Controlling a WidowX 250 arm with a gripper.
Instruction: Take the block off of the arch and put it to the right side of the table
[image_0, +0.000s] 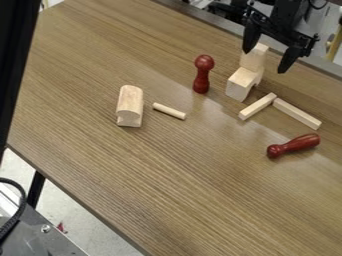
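In the camera view, I am holding my black claw (266, 60) spread at one o'clock, near the pale wooden rectangular block (254, 57), which is standing on the pale wooden arch (242, 82). A dark-red wooden pin (203, 75) is standing near the arch, toward nine o'clock, on the brown wood-grain counter (180, 175).

Camera view | fixed, above the worktop (174, 175) | facing down at a slant | middle distance, upper-right and lower-left worktop edges in frame
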